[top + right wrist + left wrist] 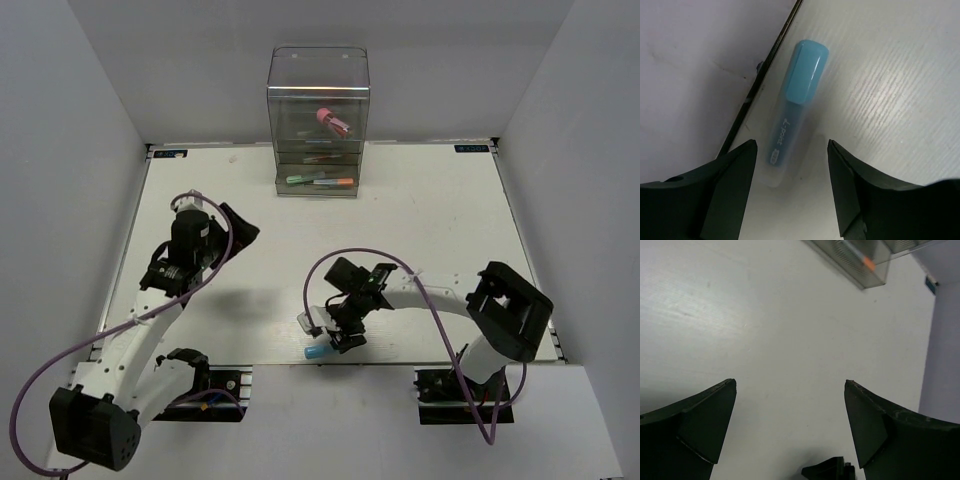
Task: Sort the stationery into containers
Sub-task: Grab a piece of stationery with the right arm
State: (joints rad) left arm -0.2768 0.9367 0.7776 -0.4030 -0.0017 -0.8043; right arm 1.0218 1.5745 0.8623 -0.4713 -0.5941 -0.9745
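The light blue marker (795,105) lies flat by the table's near edge; in the top view the marker (316,352) pokes out below my right gripper (338,334). That right gripper (792,145) is open and low over the marker's clear end, which sits between the fingertips, closer to the left one, without touching. My left gripper (237,230) hovers over bare table at mid-left, open and empty (790,385). The clear drawer box (318,90) stands at the back. It holds a pink-red tube (333,121), and its pulled-out bottom drawer (318,190) holds a green pen (300,180) and an orange marker (340,182).
A dark seam (760,80) marks the table's near edge just beside the blue marker. The right arm's purple cable (320,270) loops above its wrist. In the left wrist view the drawer's corner (860,275) with the orange marker tip (868,262) shows far ahead.
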